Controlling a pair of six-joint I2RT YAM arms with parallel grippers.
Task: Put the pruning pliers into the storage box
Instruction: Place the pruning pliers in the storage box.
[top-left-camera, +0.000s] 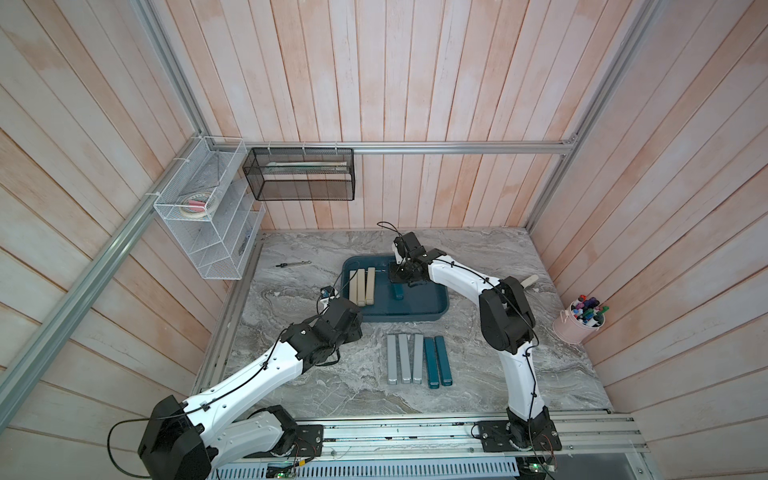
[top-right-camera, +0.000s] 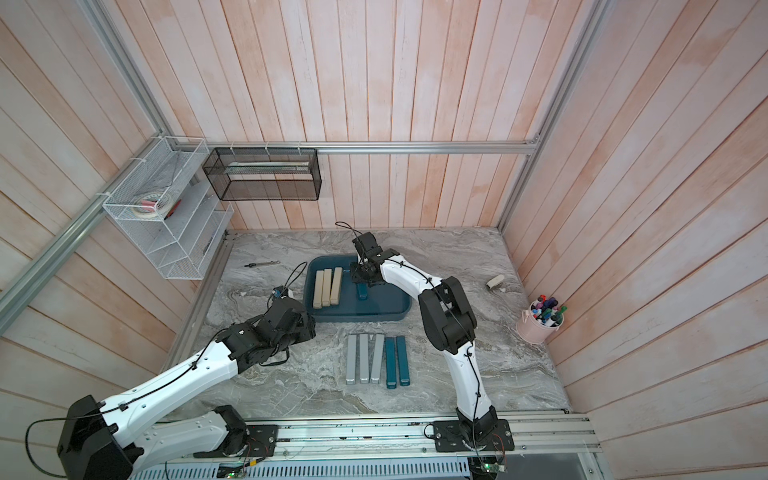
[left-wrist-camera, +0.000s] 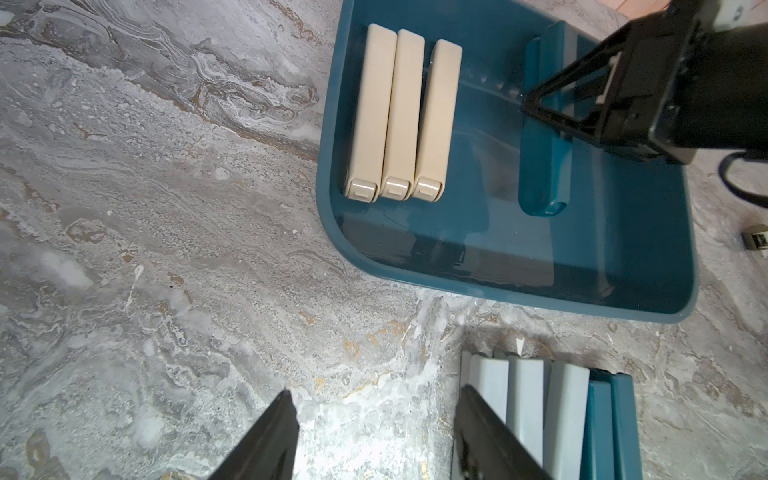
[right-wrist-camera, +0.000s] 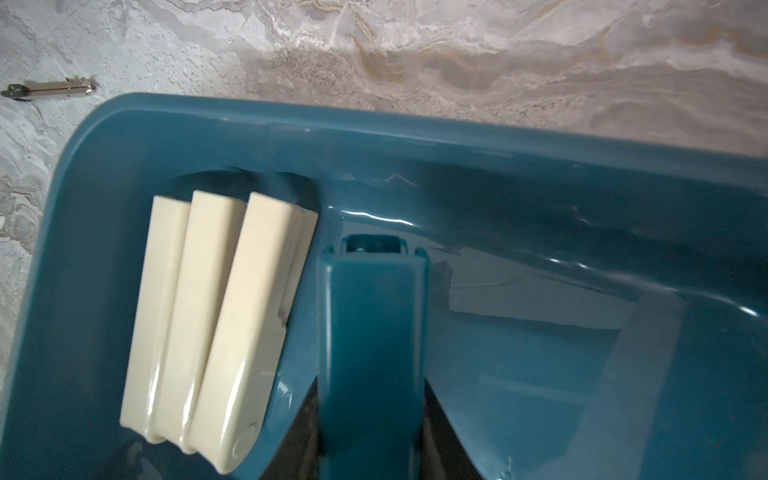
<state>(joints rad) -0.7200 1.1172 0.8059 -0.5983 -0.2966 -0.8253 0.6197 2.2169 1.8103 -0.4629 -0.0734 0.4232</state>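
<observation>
Right wrist view: dark teal bar (right-wrist-camera: 372, 353) low inside storage box (right-wrist-camera: 291, 114), beside three beige bars (right-wrist-camera: 216, 324); right hand (top-left-camera: 400, 277) clenched on it. Left hand (left-wrist-camera: 376, 436) released, empty. In a top view, lower centre of frame: five pruning pliers (top-left-camera: 417, 360) lie on table (top-left-camera: 332, 390). Placing step, I judge; next: let go, lift clear.
</observation>
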